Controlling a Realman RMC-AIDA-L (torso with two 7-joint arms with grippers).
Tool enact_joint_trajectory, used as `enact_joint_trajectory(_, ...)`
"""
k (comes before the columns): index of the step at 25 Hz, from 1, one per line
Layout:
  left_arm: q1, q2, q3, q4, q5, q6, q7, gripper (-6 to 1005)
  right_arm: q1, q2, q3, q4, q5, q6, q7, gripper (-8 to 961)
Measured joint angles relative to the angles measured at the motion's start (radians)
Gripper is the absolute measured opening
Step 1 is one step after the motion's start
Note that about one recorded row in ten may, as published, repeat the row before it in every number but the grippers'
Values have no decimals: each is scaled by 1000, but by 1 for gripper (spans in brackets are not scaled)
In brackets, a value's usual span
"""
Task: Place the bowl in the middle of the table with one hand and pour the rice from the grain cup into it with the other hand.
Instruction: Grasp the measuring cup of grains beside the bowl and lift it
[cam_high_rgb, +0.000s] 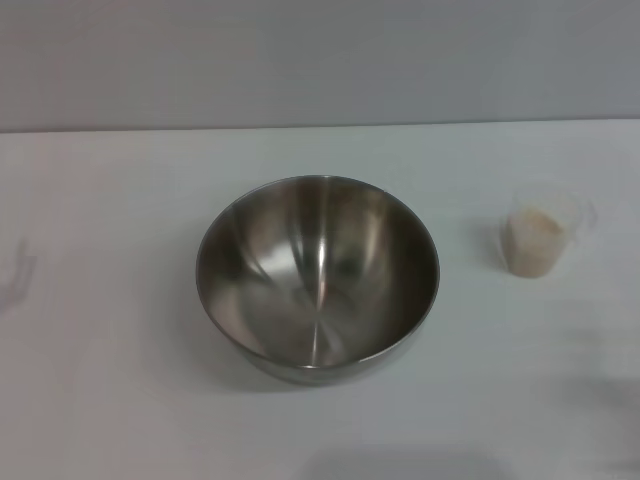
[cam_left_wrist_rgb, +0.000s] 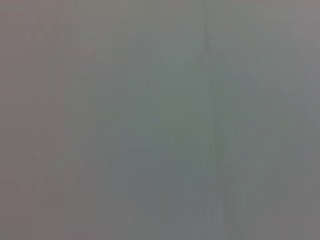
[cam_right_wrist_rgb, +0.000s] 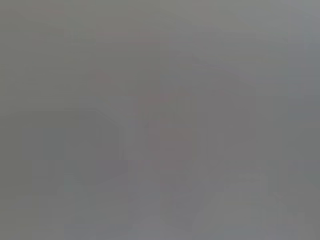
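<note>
the bowl (cam_high_rgb: 317, 280) sits upright near the middle of the white table (cam_high_rgb: 100, 400), its shiny inside bare. well apart to its right stands the grain cup (cam_high_rgb: 545, 235), upright, with rice (cam_high_rgb: 533, 240) filling it partway. neither tool appears in any view, so whether they are open or closed cannot be told.

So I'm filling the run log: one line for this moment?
bowl: mid-table, empty | grain cup: upright on robot's right, holds rice | claws: not in view
</note>
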Motion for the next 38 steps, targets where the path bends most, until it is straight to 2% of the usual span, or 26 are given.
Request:
enact_joint_trajectory(4,-16,-4,8,111,-5,24,4,811,34,-3,8,-17,49,89,0,840)
enact_joint_trajectory(8,-11,-5,13,151,-5,26,6,811,87,-3,19,-35,62,200,2,839)
enact_joint_trajectory(12,-11,-7,14,179,-4,23,9,811,149,-4,36,-50,62,303,4,839)
enact_joint_trajectory(24,-8,-6,28,192,0,17,13,811,277,-5,44,-54,62,454,7,840)
enact_joint_trajectory(30,-3,-6,40,193,-2,23,14,811,315,-5,40,-52,61,518,5,840)
enact_joint_trajectory(38,-1,-6,50,193,-4,25,14,811,319,-4,33,-44,55,520,1,840)
